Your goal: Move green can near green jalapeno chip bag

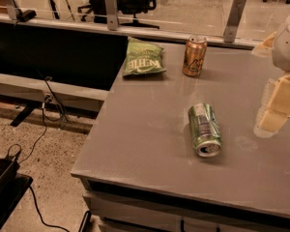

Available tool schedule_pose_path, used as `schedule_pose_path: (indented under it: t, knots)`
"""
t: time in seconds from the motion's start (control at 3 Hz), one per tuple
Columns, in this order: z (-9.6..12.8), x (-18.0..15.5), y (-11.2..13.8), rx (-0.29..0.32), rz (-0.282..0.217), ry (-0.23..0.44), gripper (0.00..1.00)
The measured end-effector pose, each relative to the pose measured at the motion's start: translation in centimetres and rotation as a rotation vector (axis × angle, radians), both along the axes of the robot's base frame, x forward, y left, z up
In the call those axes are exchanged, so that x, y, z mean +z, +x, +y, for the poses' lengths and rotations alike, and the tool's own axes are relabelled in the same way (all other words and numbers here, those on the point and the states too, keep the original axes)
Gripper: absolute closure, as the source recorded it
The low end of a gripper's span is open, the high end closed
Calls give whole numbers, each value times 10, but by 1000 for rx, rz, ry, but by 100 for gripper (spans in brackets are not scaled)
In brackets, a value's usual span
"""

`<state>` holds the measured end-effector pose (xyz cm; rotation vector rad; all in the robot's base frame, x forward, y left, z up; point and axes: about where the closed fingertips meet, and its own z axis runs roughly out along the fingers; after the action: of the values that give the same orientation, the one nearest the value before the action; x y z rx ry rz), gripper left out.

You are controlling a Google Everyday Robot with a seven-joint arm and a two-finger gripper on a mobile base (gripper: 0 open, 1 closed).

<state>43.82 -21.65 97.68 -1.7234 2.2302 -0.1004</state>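
The green can (204,129) lies on its side in the middle of the grey table (150,139), with its silver end toward the front edge. The green jalapeno chip bag (143,58) lies at the table's far left corner, well apart from the can. My gripper (275,108) hangs at the right edge of the view, above the table and to the right of the can, not touching it. Nothing shows between its pale fingers (282,98).
A copper-orange can (195,56) stands upright at the back of the table, right of the chip bag. A glass partition with metal posts (234,21) runs along the far edge. The table's left edge drops to the floor with cables (43,120).
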Motion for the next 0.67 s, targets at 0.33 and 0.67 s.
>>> schedule_pose_path:
  t: [0.33,0.67]
  knots:
    - [0,0,0,0,0,0,0]
    - [0,1,1,6,-8,27,0]
